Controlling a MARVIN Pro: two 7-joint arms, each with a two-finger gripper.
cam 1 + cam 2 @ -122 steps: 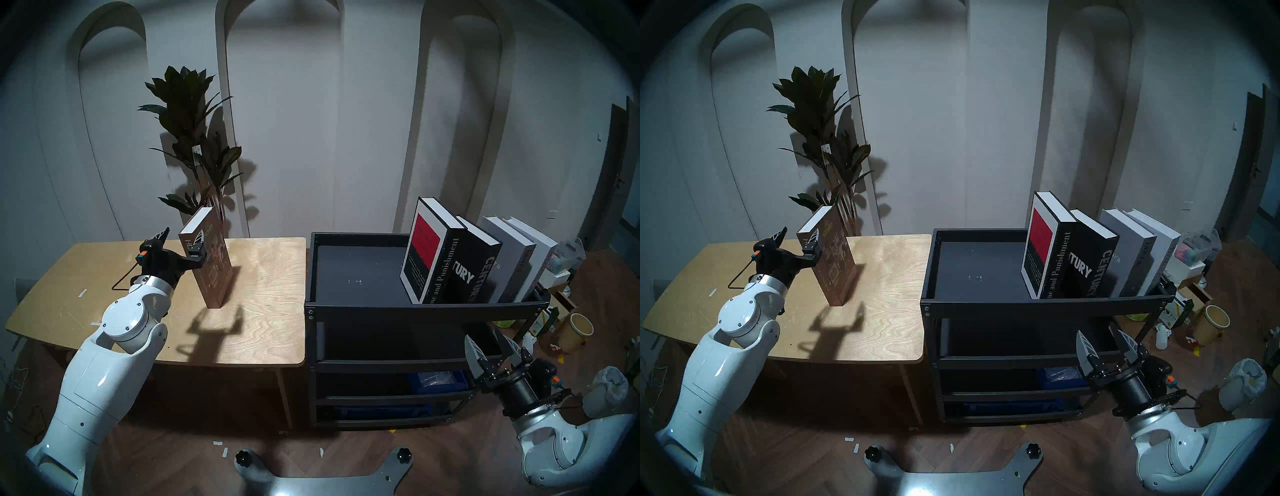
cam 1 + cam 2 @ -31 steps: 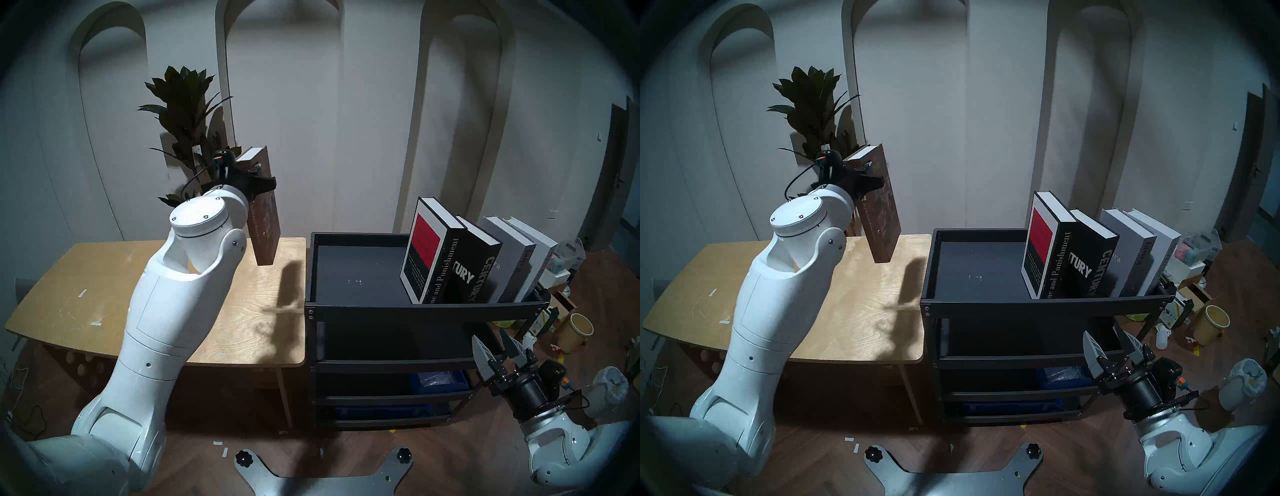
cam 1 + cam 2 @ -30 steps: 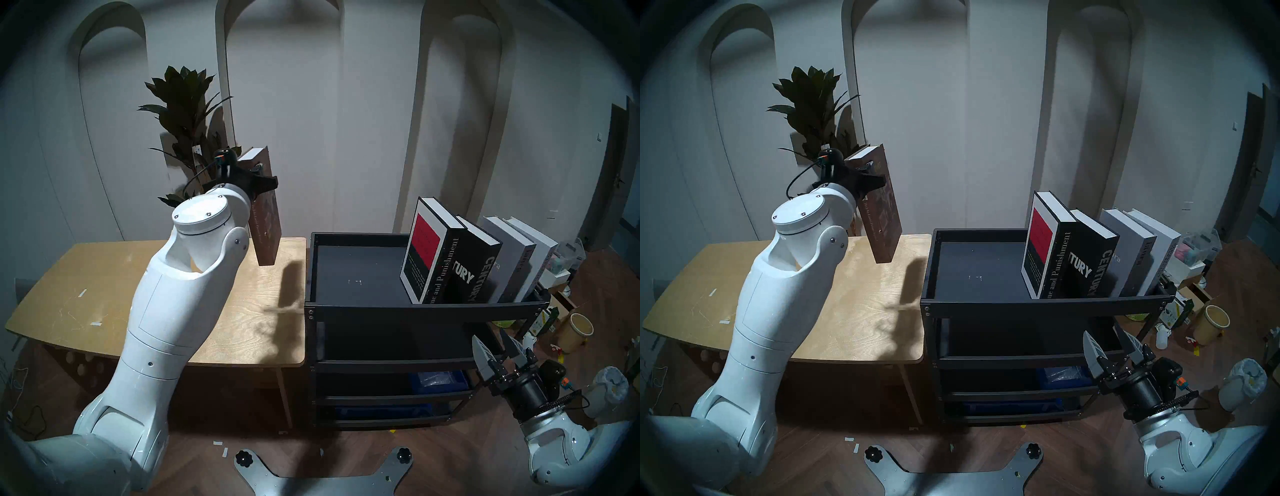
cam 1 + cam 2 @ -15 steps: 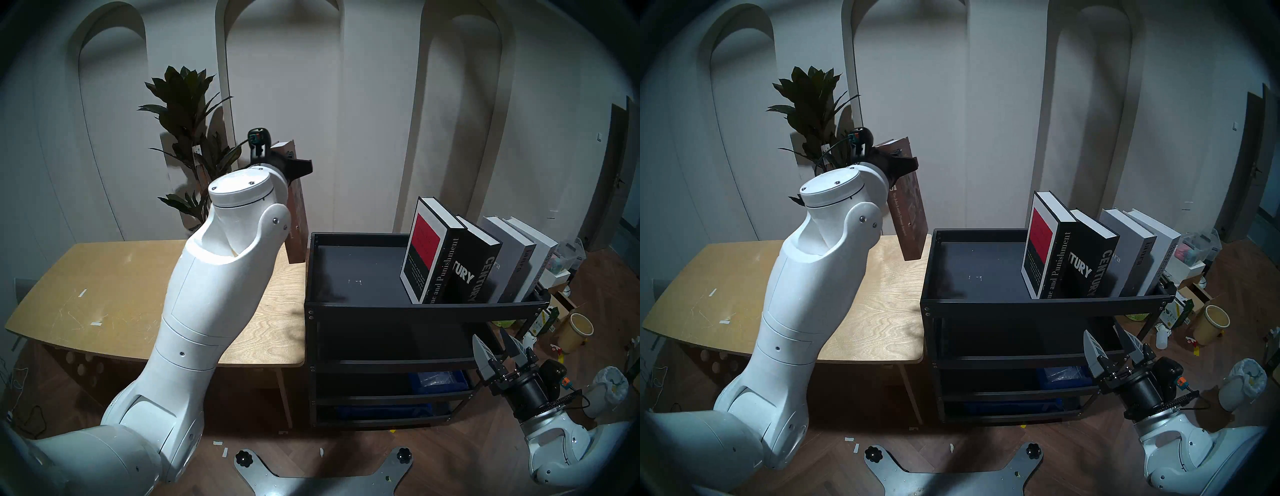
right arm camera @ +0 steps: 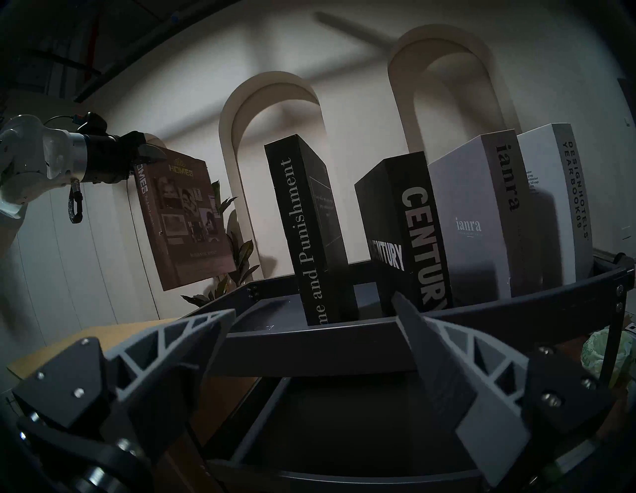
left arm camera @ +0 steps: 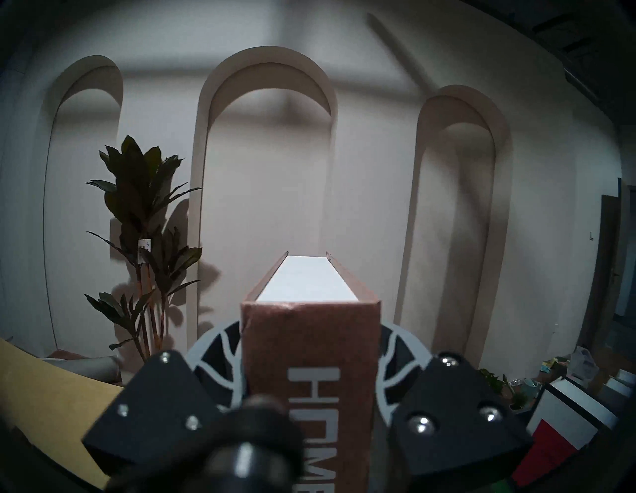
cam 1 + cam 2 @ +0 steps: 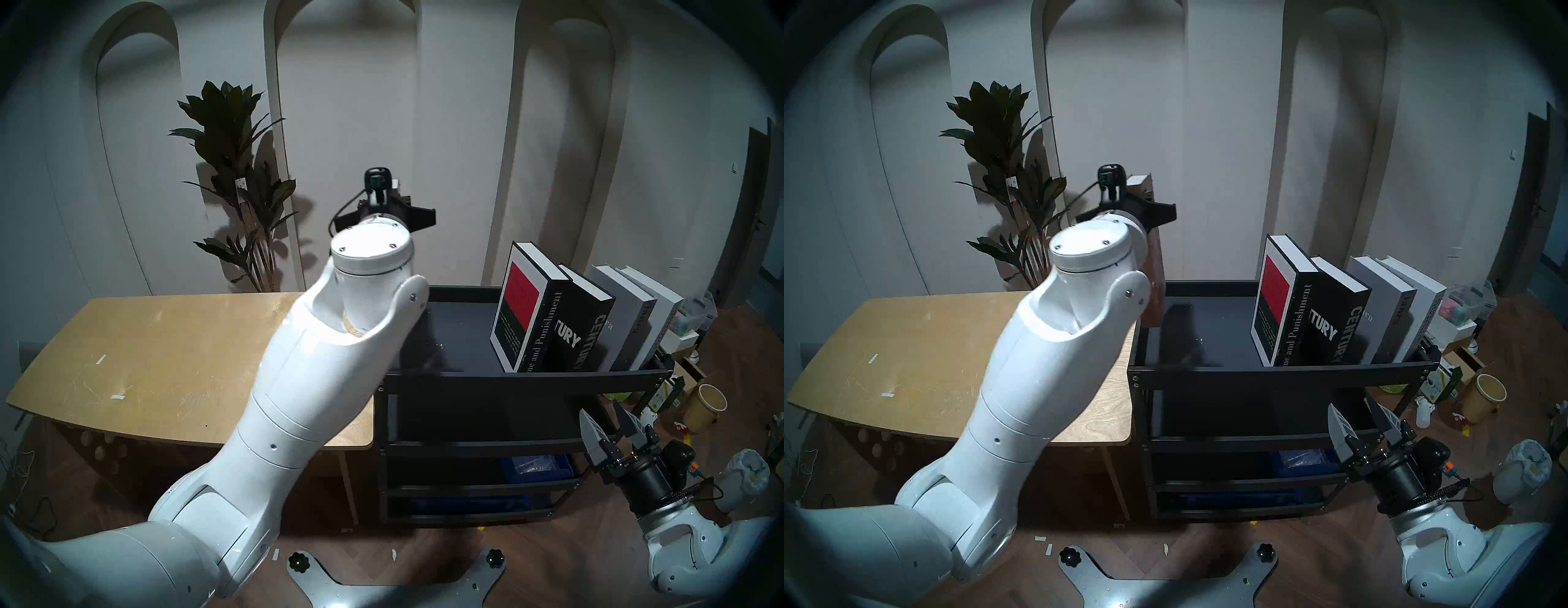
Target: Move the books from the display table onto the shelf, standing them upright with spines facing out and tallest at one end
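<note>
Left jaws pinched tight on the HOMES book, clamped across the spine near its top end, one finger on each cover. Book hanging upright from that grip, bottom tilted slightly, white page block on top visible past the spine in the left wrist view. Fully in the air, over the left end of the shelf, bottom edge just above the tray rim and touching nothing. From the head, mostly hidden behind the big white forearm; only a brown strip of it poking out in the right eye.

Right jaws spread wide, nothing between them, parked low in front of the shelf's right front corner, level with the tier under the tray. Well apart from every book.

On the shelf's top tray, four books bunched at the right end, spines facing out, all standing upright: Crime and Punishment, then CENTURY, ianra, and Design Hotels Yearbook outermost against the rim. Left half of the tray bare and dark.

Wooden surface to the left of the shelf, butted right up against it, no books on it. Plant behind, against the wall.
</note>
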